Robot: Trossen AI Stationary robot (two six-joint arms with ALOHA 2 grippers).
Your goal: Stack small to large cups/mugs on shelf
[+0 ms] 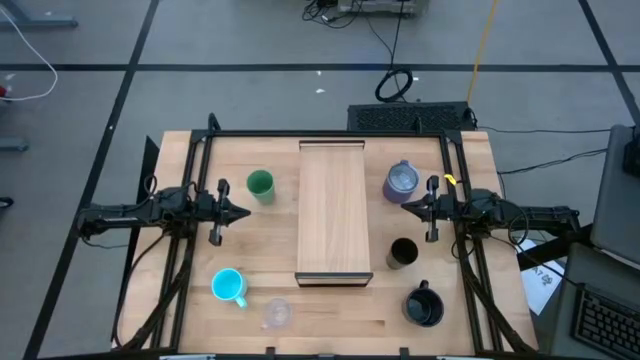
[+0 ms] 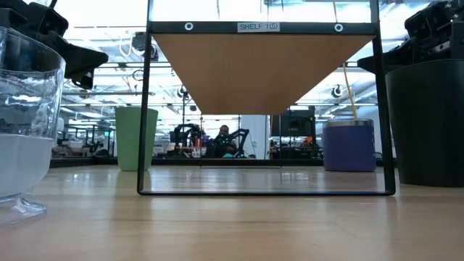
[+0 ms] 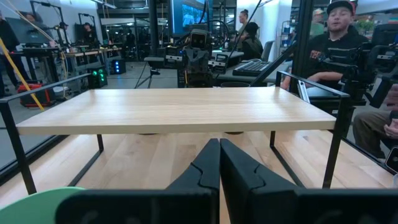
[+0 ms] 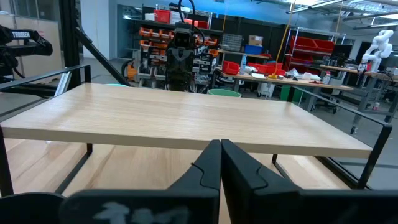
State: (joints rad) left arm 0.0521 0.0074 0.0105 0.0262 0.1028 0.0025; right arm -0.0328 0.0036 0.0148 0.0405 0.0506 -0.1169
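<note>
Overhead, we see the shelf [image 1: 334, 210] mid-counter w/ nothing on it, and all six vessels down on the counter [image 1: 190, 300]: green cup [image 1: 260, 185] far left, cyan mug [image 1: 229, 286] and clear glass [image 1: 276, 314] near left, lavender-grey mug [image 1: 401, 181] far right, slim black tumbler [image 1: 402, 253] and wide black mug [image 1: 423, 306] near right. Left hand [image 1: 244, 212] sits left of the shelf, right hand [image 1: 405, 207] right of it; both clenched, grasping nothing. The wrist views show fingers pressed together, e.g. left [image 3: 205, 168]. Low view alone shows the shelf's underside and its label; a person [image 3: 329, 53] shows in the left wrist and low views, beyond the counter.
</note>
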